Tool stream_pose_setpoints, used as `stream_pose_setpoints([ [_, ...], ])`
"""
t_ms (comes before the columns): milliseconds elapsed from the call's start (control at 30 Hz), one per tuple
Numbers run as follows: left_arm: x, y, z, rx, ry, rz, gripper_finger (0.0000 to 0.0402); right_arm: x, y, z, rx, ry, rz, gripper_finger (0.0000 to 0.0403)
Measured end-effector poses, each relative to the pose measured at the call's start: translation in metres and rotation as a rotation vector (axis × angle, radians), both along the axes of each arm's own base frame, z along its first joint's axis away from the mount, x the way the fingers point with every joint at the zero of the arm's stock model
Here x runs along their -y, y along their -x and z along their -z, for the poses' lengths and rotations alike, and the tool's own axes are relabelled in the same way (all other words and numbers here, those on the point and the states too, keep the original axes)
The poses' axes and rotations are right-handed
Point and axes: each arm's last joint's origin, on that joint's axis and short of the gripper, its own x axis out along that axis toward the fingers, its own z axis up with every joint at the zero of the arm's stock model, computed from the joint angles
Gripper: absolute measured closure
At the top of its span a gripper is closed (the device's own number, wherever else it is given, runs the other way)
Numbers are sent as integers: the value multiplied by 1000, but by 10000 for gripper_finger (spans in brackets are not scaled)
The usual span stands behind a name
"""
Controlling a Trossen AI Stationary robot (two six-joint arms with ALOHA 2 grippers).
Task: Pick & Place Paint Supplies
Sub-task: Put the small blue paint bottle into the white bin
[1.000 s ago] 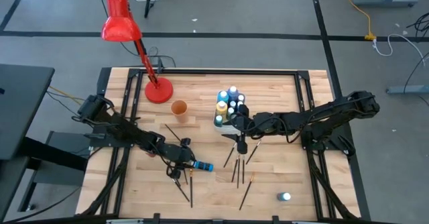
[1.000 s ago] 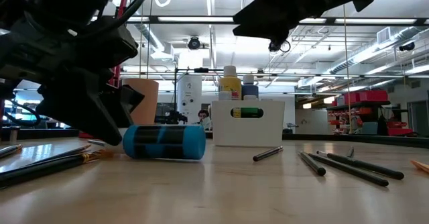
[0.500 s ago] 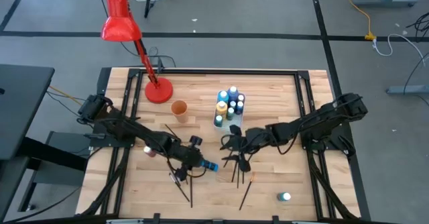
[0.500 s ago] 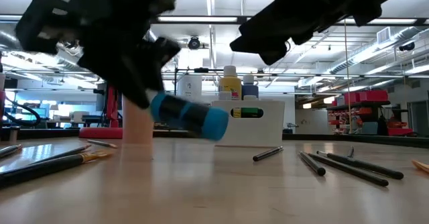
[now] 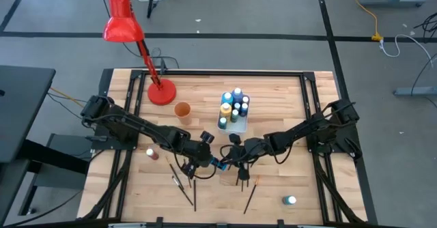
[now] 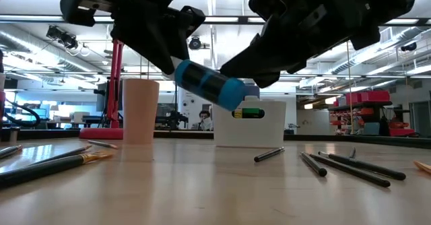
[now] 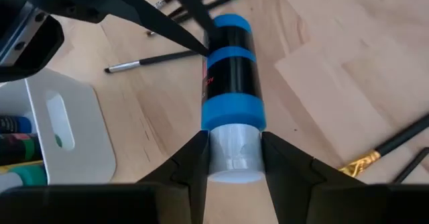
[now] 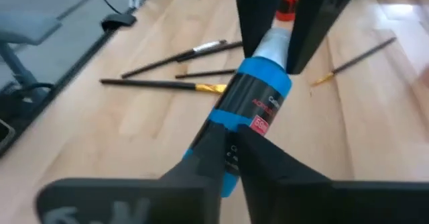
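A blue paint bottle (image 6: 205, 85) with a black label and a white cap hangs tilted above the table's near middle. My left gripper (image 7: 232, 158) is shut on its cap. My right gripper (image 8: 231, 143) has come from the right, and its narrow fingertips lie at the bottle's base end (image 7: 228, 24). In the high view the two grippers meet at the bottle (image 5: 217, 164). The white caddy (image 5: 233, 124) holds several bottles. Brushes (image 5: 242, 177) lie flat on the table. My left gripper pinches the bottle's white cap (image 7: 234, 143) between its two fingers. They come from the table's left, slanting a little down, along the bottle. The bottle is lifted clear, its base end lower and pointing right. My right gripper's nearly shut fingertips (image 8: 218, 140) lie over the base end; whether they touch it I cannot tell.
A peach cup (image 5: 182, 110) and a red desk lamp (image 5: 162, 91) stand at the far left. More brushes (image 5: 184, 183) lie near the front edge. One bottle (image 5: 291, 201) lies at the near right, another (image 5: 151, 153) beside my left arm.
My left gripper has lifted the blue bottle off the table and carried it up and a little toward the right; the bottle now hangs tilted, base end down. My right gripper has left the caddy and come toward the near left, down to the bottle's base end.
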Motion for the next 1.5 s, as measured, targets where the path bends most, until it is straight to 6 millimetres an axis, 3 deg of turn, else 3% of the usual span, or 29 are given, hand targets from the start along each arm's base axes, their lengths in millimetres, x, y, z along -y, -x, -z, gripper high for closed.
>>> stream_pose_setpoints([
  [133, -1, 0, 0, 4, -32, 34, 277, 3, -1, 0, 6, 29, 54, 397],
  [500, -2, -2, -1, 26, -70, 41, 277, 14, -3, 0, 9, 44, 76, 400],
  [833, -2, -3, -3, 43, -84, 24, 276, 2, 3, -28, 127, 3, -31, 401],
  [1033, -1, -6, -5, 77, -76, 27, 276, 3, 4, -12, 8, -2, 4, 402],
  [1500, 2, -17, -16, 245, -98, 94, 276, 7, 5, -4, -37, 80, 90, 402],
])
